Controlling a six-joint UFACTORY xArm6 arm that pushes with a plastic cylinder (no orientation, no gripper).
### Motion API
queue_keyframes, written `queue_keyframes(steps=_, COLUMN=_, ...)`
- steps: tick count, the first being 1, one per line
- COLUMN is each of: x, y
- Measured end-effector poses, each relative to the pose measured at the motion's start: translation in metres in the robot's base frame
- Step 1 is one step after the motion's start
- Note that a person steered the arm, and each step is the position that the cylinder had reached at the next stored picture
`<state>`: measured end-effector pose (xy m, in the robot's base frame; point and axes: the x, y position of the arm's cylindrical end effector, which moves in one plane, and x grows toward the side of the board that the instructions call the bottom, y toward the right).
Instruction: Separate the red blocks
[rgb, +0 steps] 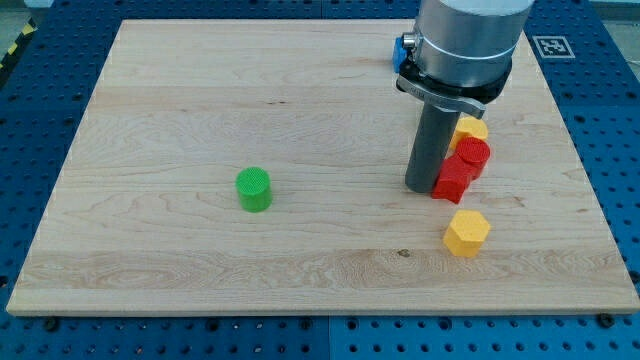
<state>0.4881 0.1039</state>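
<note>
Lying on a blue pegboard bench, a wooden board (200, 90) in the camera view; no pincer, only my tip (424, 188) touching the left of two touching red blocks: red cylinder (473, 153), lower red block (452, 180). Risking pushing both together into the yellow block (471, 127) behind, not splitting them.

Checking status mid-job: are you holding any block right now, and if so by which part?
Nothing is held; I have no gripper. My tip stands on the board just left of the two touching red blocks, at most pressing the lower one's side.
</note>
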Motion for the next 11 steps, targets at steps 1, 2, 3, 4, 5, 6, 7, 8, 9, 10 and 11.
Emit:
queue_keyframes(steps=1, x=-0.011, y=-0.018)
queue_keyframes(steps=2, x=-0.029, y=-0.024)
queue_keyframes(steps=3, x=-0.031, y=-0.010)
queue_keyframes(steps=4, x=-0.031, y=0.008)
queue_keyframes(steps=5, x=-0.030, y=0.037)
queue_keyframes(steps=6, x=-0.021, y=0.043)
queue_keyframes(steps=7, x=-0.013, y=0.043)
queue_keyframes(steps=8, x=-0.012, y=0.043)
queue_keyframes(steps=9, x=-0.013, y=0.027)
queue_keyframes(steps=10, x=-0.013, y=0.003)
queue_keyframes(steps=11, x=-0.013, y=-0.035)
